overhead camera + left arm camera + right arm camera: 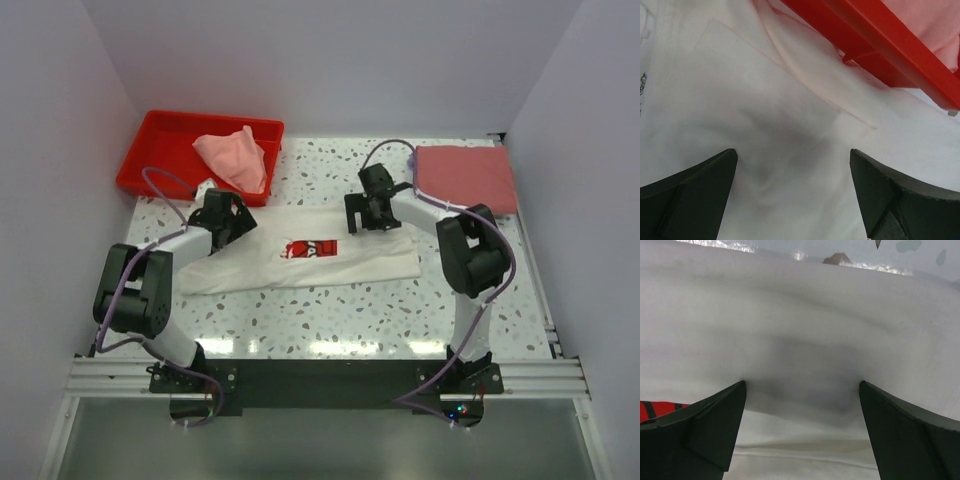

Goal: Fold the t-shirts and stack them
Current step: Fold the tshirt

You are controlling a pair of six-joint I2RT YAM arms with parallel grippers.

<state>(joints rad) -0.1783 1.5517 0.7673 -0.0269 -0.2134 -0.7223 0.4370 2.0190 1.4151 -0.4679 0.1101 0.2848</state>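
black arm bases sit at the near edge of the speckled worktop (330,315). just beyond them the white t-shirt (300,268) lies spread flat across the middle, its red rectangular print (310,248) facing up.

the left pincer (792,165) hangs low over the far left part of that shirt, close to the tray. its jaws stand wide apart and grip nothing, with only smooth white cloth between them. the right pincer (802,390) hangs low over the shirt's far right edge, also spread wide and holding nothing. whether either set of fingertips presses the cloth i cannot tell.

farther back on the left, the red plastic tray (160,150) stands at the far left corner. the pale pink t-shirt (235,158) is crumpled inside it near its right rim. at the far right, well apart from the tray, the dusty-red t-shirt (468,178) lies folded into a neat rectangle on the worktop.
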